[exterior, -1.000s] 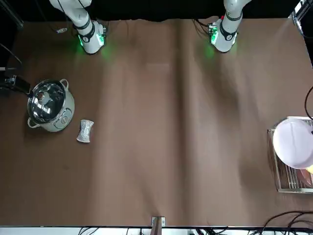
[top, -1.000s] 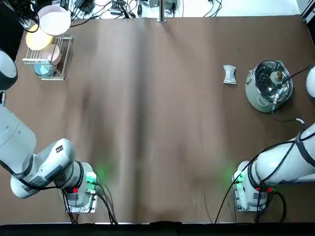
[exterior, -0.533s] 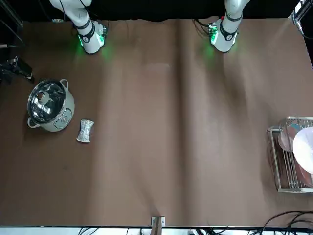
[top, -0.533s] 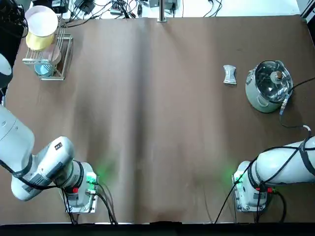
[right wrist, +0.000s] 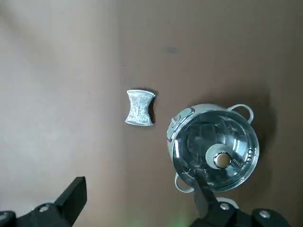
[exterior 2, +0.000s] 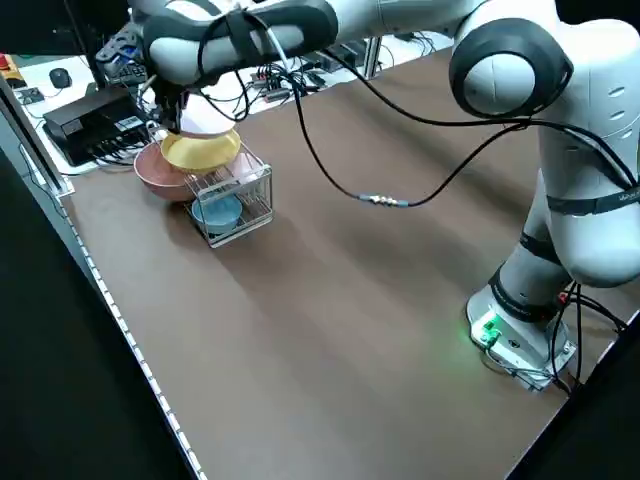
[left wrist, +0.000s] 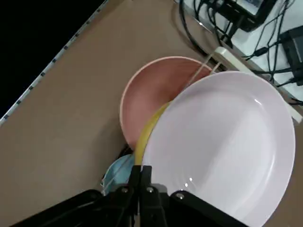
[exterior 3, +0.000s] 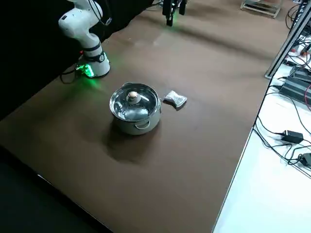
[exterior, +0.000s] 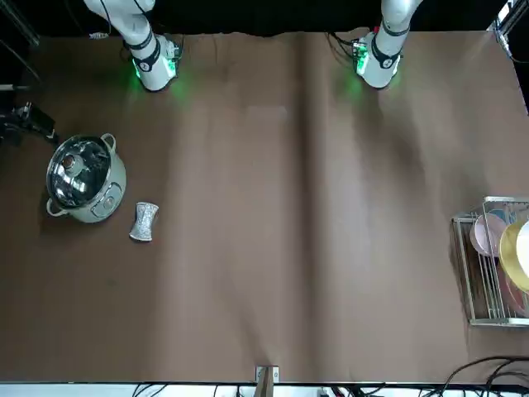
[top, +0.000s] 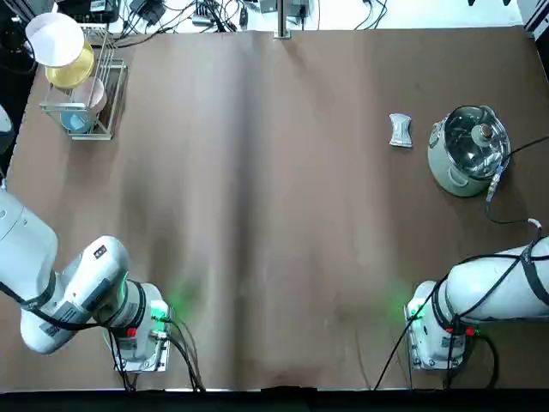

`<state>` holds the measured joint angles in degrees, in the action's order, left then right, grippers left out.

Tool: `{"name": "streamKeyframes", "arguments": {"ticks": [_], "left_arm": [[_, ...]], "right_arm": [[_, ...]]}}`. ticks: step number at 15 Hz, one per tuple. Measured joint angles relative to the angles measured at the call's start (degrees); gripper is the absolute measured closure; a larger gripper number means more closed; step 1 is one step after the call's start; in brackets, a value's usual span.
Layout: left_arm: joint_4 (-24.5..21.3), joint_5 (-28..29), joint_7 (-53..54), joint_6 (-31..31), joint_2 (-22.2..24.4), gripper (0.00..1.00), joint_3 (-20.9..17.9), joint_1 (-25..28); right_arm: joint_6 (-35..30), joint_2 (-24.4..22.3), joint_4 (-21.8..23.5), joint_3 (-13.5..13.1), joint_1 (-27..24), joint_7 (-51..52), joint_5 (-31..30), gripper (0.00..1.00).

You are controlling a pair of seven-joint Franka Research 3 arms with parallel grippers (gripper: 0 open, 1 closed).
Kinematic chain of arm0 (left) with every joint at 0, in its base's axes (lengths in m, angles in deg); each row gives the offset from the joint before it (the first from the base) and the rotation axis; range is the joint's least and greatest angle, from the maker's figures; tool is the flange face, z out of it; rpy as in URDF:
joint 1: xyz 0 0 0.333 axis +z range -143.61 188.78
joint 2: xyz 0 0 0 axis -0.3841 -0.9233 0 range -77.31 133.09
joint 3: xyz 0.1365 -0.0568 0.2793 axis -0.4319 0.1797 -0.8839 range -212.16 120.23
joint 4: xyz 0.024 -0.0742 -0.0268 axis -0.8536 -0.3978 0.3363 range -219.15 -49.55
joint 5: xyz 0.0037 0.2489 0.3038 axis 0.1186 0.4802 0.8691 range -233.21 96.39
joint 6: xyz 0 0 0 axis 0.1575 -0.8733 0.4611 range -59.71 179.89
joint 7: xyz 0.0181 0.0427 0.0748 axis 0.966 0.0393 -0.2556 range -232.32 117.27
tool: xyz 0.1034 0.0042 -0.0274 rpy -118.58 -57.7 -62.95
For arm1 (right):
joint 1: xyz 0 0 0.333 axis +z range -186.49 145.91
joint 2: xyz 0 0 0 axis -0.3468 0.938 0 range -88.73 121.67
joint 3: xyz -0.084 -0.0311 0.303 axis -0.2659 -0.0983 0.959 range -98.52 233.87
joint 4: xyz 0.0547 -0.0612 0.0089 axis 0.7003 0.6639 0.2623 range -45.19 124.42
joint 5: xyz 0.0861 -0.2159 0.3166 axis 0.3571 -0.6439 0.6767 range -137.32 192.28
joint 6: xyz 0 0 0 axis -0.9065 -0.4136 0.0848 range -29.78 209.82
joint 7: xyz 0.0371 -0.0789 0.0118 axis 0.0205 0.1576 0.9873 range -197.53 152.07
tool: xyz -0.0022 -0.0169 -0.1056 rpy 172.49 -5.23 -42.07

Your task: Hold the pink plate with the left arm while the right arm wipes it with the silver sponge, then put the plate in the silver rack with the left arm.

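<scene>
Brown table (top: 274,215) with cables (top: 171,13) behind, I see left gripper (left wrist: 142,182) pinching plate (left wrist: 222,151) above rack (top: 86,94), right gripper (right wrist: 137,208) spread high over sponge (right wrist: 140,108) beside pot (right wrist: 215,146), only left wrist view shows the pinch

Two white robot arms; one pale pink round plate (left wrist: 222,151), one cream-yellow plate (top: 73,70), two pinkish bowls (left wrist: 151,101), one blue dish (exterior 2: 217,212), one silver wire rack (top: 111,94), one silver-grey scouring sponge (top: 400,130), one lidded steel pot (top: 468,150).
</scene>
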<state>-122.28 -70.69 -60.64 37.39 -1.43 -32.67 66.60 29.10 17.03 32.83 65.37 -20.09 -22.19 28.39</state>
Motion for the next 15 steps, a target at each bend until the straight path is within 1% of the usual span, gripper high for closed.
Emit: {"name": "streamKeyframes", "arguments": {"ticks": [2,3,15], "left_arm": [[0.0,-0.3,0.2,0.1,-0.5,0.98,0.0,0.9],[0.0,-0.3,0.2,0.1,-0.6,0.98,0.1,0.9],[0.0,-0.3,0.4,-0.1,-1.8,0.97,0.2,1.7]], "right_arm": [[0.1,0.1,0.1,-0.1,-3.4,0.2,3.2,0.0],[0.1,0.1,0.1,0.0,-3.9,0.2,3.6,0.0],[0.8,0.2,0.3,0.1,-4.1,0.2,4.0,0.0]]}}
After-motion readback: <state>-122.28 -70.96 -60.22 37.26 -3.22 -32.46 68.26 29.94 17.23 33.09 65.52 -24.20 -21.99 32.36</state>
